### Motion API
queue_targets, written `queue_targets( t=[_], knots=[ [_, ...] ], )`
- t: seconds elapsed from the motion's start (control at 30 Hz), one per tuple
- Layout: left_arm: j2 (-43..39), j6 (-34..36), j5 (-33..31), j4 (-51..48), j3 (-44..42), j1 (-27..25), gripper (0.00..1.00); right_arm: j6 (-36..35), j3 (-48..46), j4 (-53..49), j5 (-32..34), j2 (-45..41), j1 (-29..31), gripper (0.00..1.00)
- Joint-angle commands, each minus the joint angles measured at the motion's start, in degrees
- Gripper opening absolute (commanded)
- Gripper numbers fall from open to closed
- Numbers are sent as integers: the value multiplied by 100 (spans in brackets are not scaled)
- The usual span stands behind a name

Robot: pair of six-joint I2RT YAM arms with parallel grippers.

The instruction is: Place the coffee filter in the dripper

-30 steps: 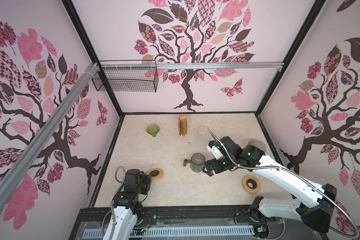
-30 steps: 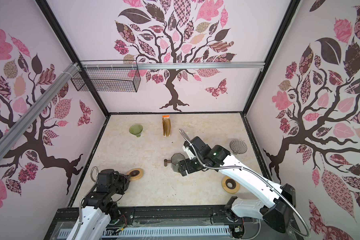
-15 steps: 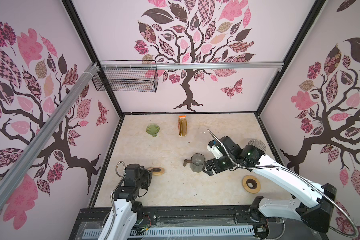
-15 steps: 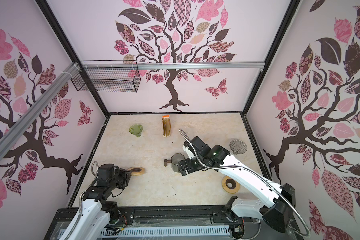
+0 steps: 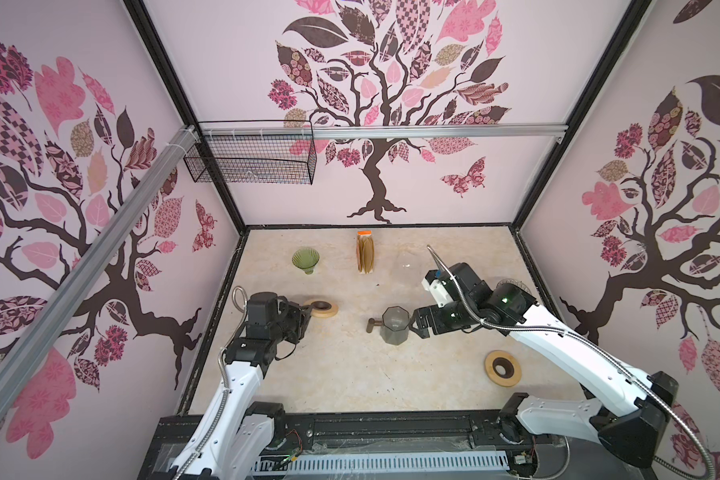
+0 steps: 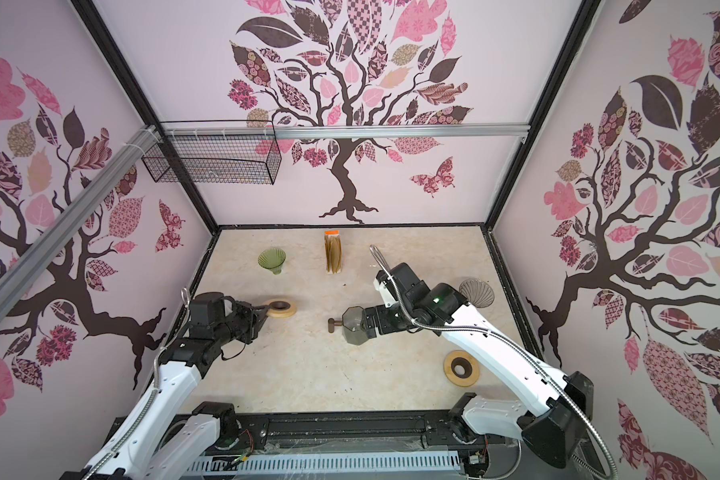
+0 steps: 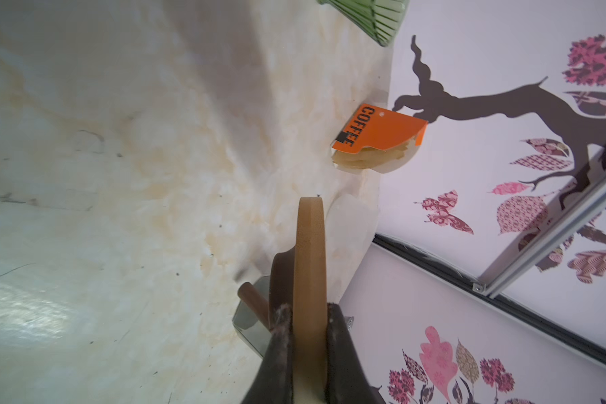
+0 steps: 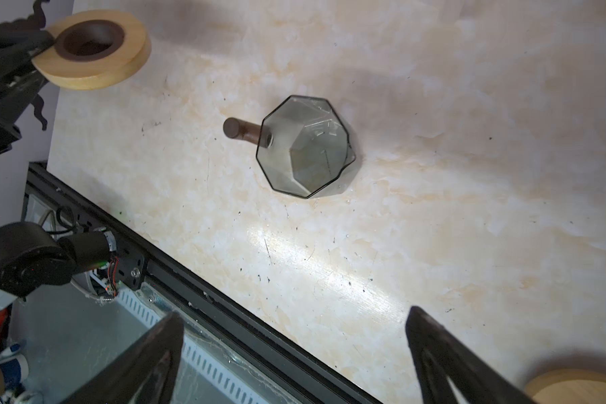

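Pink tree-patterned walls box in a marbled beige bench (image 5: pixel 341 374), where the coffee filter pack (image 5: pixel 365 253) stands upright under its orange card near the back wall, with the green dripper (image 5: pixel 305 259) further left and a grey ribbed dripper (image 6: pixel 476 291) by the right wall. Low at the bench's left edge the left arm reaches forward, the left hand (image 5: pixel 308 309) clenched on the rim of a wooden ring (image 5: pixel 329 309) held flat. Stretched toward the middle, the right hand (image 5: pixel 414 324) is spread wide and empty just beside a smoky glass cup (image 5: pixel 395 330).

Bright even light, glare on tabletop (image 8: pixel 329 273), edges warped.
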Motion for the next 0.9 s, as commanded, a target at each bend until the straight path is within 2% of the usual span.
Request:
queue_targets(
  t=[0.0,0.23,0.53,0.87],
  knots=[
    [361,566,550,521,586,-161,3,108,423,-48,-48,-74,-87,100],
    [1185,1063,1131,1332,1070,-928,3,647,164,158,186,-338,-105,100],
    [1960,817,1626,3180,933,-1819,2,862,-192,284,572,-883,-237,100],
    [2640,916,1696,3658,878,-2364,1,914,-395,279,965,-1344,-266,100]
  ],
)
